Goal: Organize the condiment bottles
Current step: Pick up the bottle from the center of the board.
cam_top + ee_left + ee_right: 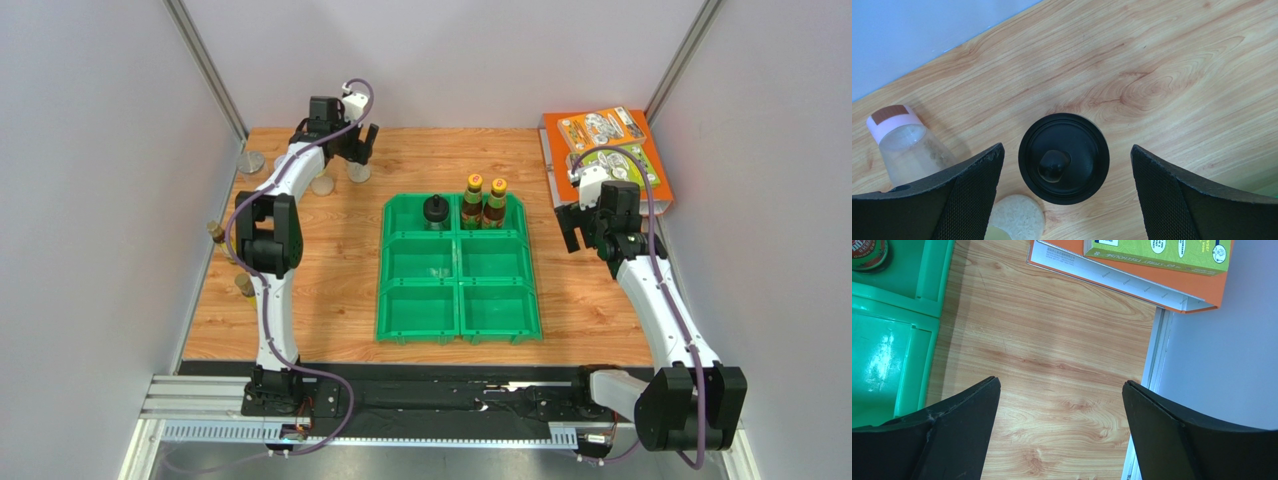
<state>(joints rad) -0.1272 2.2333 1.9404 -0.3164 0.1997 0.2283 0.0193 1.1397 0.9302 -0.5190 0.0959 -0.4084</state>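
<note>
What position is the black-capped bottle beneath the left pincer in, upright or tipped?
Upright: the black-capped bottle shows only its round cap from above, inside the open left pincer.

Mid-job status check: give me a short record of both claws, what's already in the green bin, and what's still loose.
left claw: open, straddling a black-capped bottle on the table, gaps both sides
right claw: open, over bare table beside the green bin
bin far-left compartment: second black-capped bottle
bin far-right compartment: two amber bottles
other four compartments: empty
loose: pink-capped clear bottle by left claw; small bottles at table's left edge
</note>
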